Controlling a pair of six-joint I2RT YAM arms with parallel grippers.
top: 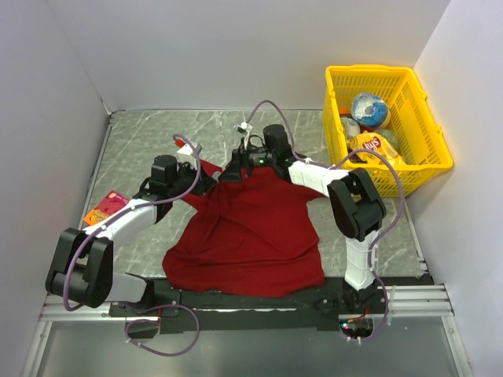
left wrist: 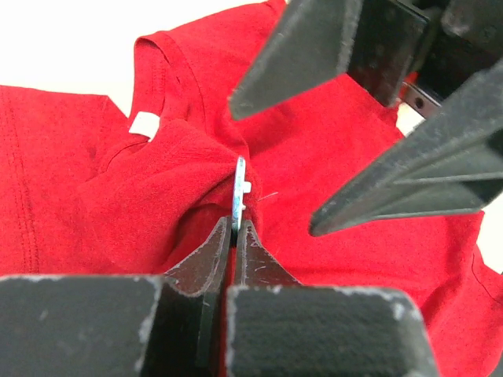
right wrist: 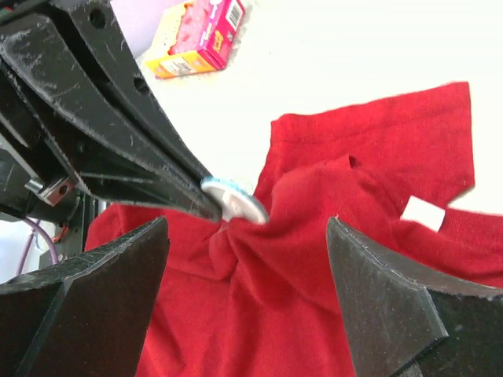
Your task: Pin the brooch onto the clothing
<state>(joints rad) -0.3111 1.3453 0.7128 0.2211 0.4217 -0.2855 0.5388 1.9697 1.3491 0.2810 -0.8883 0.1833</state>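
Pinching the brooch (left wrist: 240, 191) into a bunch of the red T-shirt (left wrist: 330, 157), the left hand (left wrist: 233, 236) is squeezed tight. The right hand (right wrist: 247, 228) gapes wide around it. A bag (top: 376, 144) in the yellow basket (top: 428, 118) says Lay's.

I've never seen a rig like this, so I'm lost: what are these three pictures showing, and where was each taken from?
Two robot arms stand bolted to a table, each ending in a two-finger gripper. One picture looks down from overhead; the others come from cameras on the wrists. A dark-red T-shirt lies on the table, an orange-and-pink packet on the left, a yellow basket of snacks on the right. The left gripper is shut on a small round brooch against bunched shirt fabric. The right gripper is open close by, holding nothing.
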